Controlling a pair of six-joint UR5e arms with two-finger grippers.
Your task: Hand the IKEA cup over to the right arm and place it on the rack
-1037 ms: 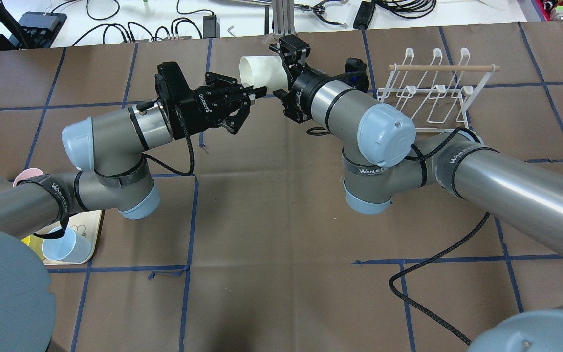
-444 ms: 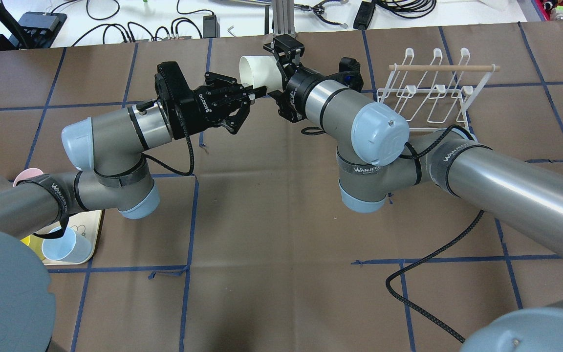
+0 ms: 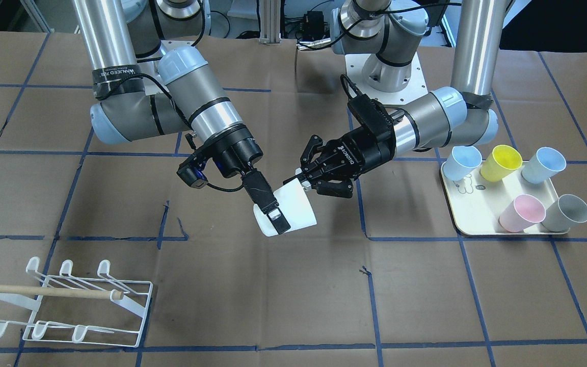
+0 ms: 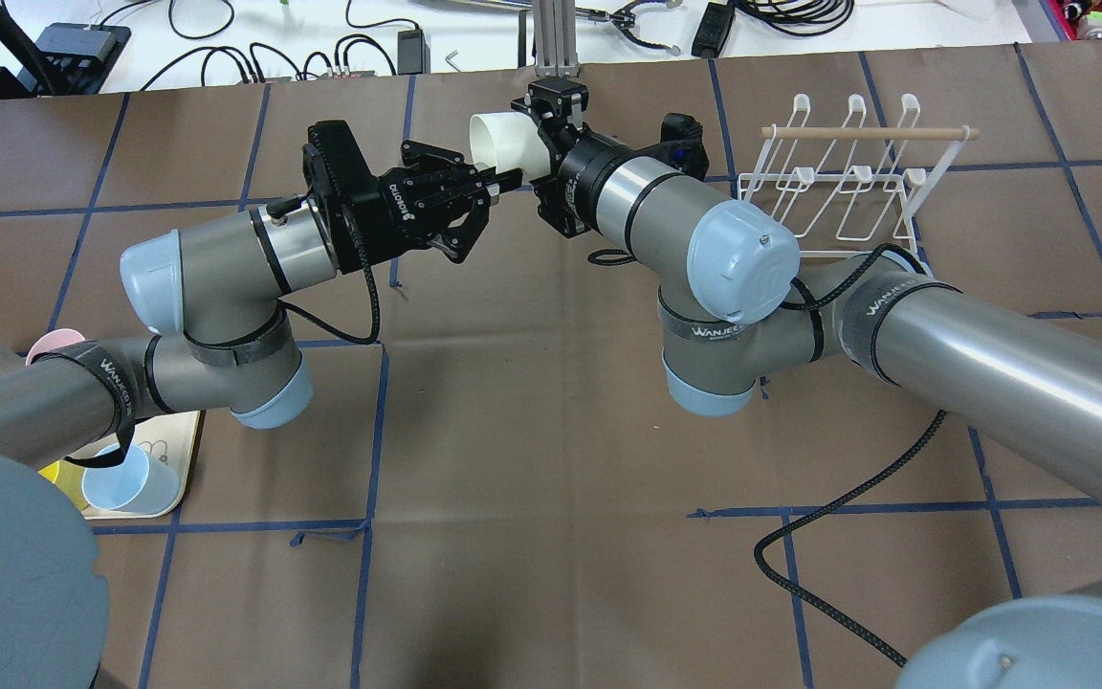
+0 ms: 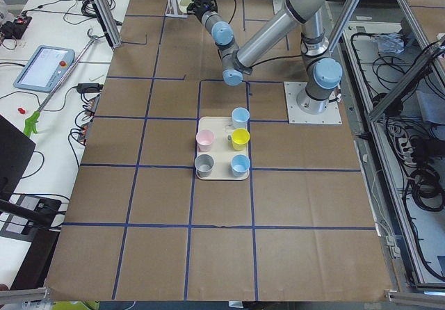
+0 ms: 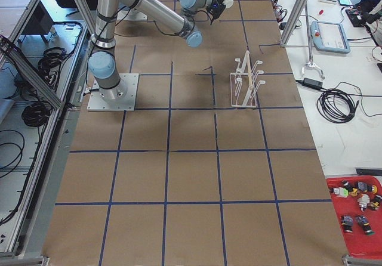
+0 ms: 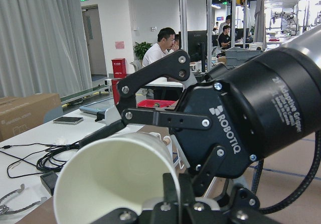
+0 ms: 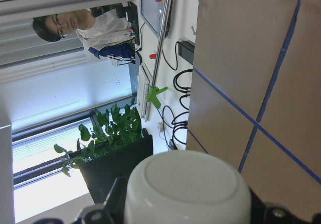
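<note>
A white cup [image 3: 296, 206] hangs on its side above the table's middle. My left gripper [image 3: 299, 179] is shut on its rim, open end toward the left arm; it also shows in the overhead view [image 4: 503, 179]. My right gripper [image 3: 273, 211] stands open around the cup's body near the base, one finger [image 3: 268, 204] lying across the cup's front. In the right wrist view the cup's base [image 8: 188, 184] sits between the jaws. The overhead view shows the cup [image 4: 503, 139] between both grippers. The white wire rack [image 4: 838, 182] with a wooden dowel stands on the table behind the right arm.
A cream tray [image 3: 477, 224] with several coloured cups sits by the left arm's side. A black cable [image 4: 828, 536] loops over the table under the right arm. Cables and devices lie along the far edge.
My right gripper has moved left along the cup, so its jaws now straddle the cup's body. The left gripper and cup have stayed still.
</note>
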